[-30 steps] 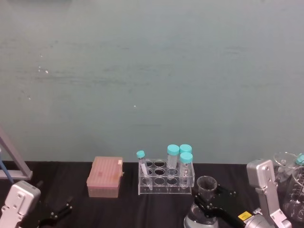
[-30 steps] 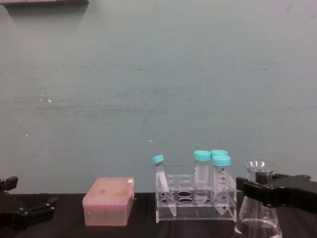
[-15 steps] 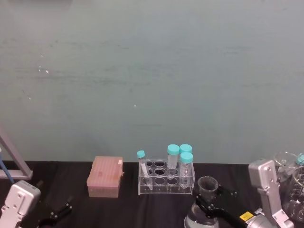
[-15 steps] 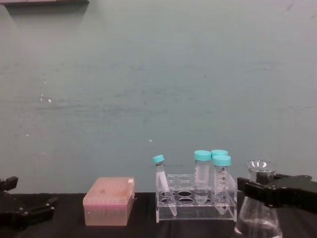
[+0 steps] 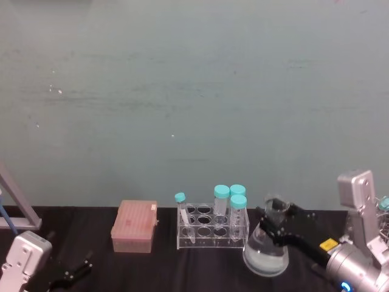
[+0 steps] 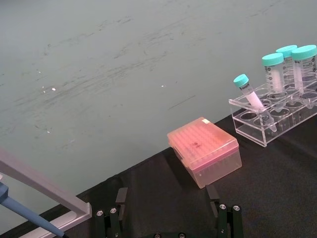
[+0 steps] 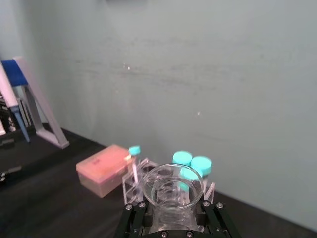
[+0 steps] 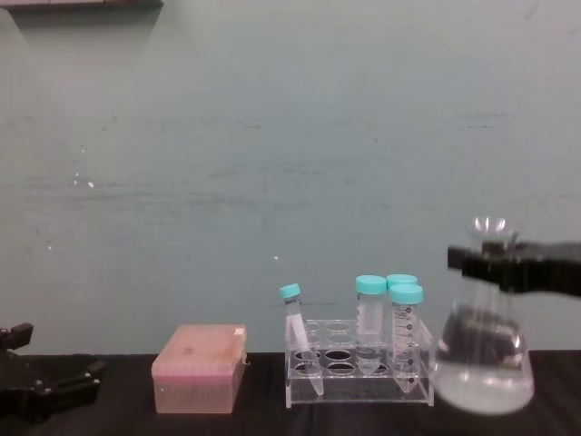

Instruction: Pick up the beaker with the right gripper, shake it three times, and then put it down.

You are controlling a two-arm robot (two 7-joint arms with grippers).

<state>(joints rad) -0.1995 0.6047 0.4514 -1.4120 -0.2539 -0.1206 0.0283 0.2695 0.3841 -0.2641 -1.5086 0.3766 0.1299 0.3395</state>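
right claw (image 8: 491,264) clamped around beaker (image 8: 481,363) neck, flask body hanging below, left claw (image 6: 167,192) parked, fingers apart

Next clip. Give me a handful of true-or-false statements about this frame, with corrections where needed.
1. The right gripper clamps the flask at its neck. True.
2. The flask is empty. False: clear liquid fills its lower part.
3. The rack holds four teal-capped tubes. True.
4. The pink box sits on the rack's right. False: it sits on the rack's left.
5. The left gripper holds a tube. False: it is open, low at the left, holding nothing.
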